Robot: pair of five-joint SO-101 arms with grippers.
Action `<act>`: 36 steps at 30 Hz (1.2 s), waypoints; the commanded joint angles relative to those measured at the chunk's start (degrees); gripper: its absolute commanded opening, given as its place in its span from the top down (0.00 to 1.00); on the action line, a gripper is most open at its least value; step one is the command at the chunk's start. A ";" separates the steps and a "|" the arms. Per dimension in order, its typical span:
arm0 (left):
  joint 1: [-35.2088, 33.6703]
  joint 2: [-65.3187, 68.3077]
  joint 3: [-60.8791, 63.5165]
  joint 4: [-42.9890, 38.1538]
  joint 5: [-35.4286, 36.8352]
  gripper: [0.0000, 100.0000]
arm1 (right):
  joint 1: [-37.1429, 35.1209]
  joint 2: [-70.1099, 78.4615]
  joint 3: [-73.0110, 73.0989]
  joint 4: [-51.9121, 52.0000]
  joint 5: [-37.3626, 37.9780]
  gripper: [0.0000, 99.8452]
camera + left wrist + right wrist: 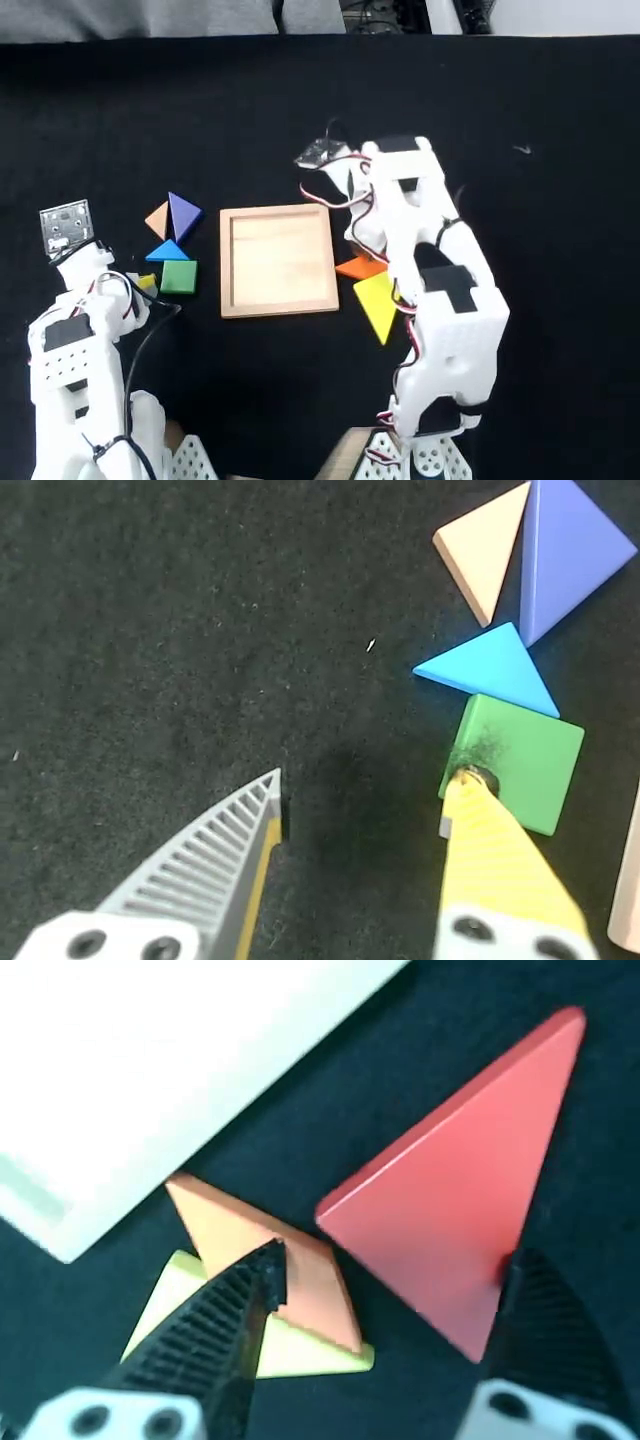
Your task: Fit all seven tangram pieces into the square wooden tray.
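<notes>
Right gripper point(397, 1265) wide over red triangle point(470, 1190), left gripper point(370, 780) wide beside green square point(525, 755); pieces look light, rigid, slick, so pinch opposite side faces.

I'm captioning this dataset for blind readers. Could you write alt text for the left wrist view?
An open gripper hangs over a black table, its yellow finger overlapping the edge of a green square. Clustered beside the square lie a light blue triangle, a purple triangle and a tan triangle.
</notes>
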 commanded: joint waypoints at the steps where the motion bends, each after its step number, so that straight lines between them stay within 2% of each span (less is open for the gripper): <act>1: -0.22 -0.26 -0.48 -0.97 -0.09 0.74 | -0.26 -1.19 1.19 -5.45 0.88 0.67; 7: -0.13 -0.26 -0.48 -1.05 -0.09 0.74 | -0.18 0.66 -2.95 -6.51 -3.87 0.67; 15: 0.04 -0.26 -0.48 -1.05 -0.18 0.74 | 0.35 1.10 -0.75 -6.33 -0.26 0.67; 21: 0.13 -0.26 -0.48 -1.05 -0.18 0.74 | 1.05 2.24 -0.84 -6.42 -0.26 0.67; 29: 0.04 -0.26 -0.48 -1.05 -0.09 0.74 | 0.35 10.07 -10.77 0.53 -0.44 0.68; 31: 0.04 -0.26 -0.48 -1.05 -0.09 0.74 | 0.35 11.82 -13.49 2.55 -0.44 0.72; 36: 0.04 -0.18 -0.48 -1.14 -0.09 0.74 | 0.53 13.05 -16.40 5.01 -0.26 0.93</act>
